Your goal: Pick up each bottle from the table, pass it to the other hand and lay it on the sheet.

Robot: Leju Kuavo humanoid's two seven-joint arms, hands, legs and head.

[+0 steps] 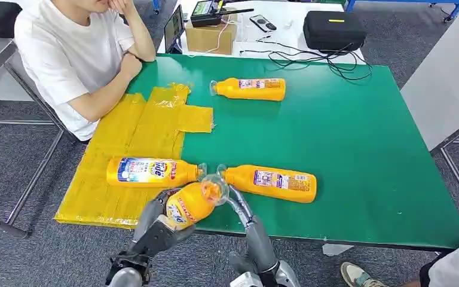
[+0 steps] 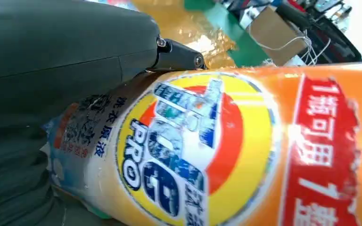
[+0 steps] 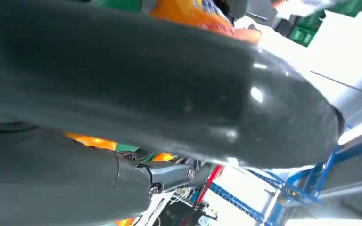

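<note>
Now left robot hand (image 1: 158,224) grips bottle (image 1: 192,203) — right robot hand (image 1: 237,200) at cap (grip unclear).

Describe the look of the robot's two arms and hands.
Both arms are silver-grey metal with jointed segments and dark wrists. The left hand is dark grey, with a smooth matte cover and a black hinged thumb link with small screws. The right hand is slim, glossy dark grey, with silver-grey fingers.
</note>
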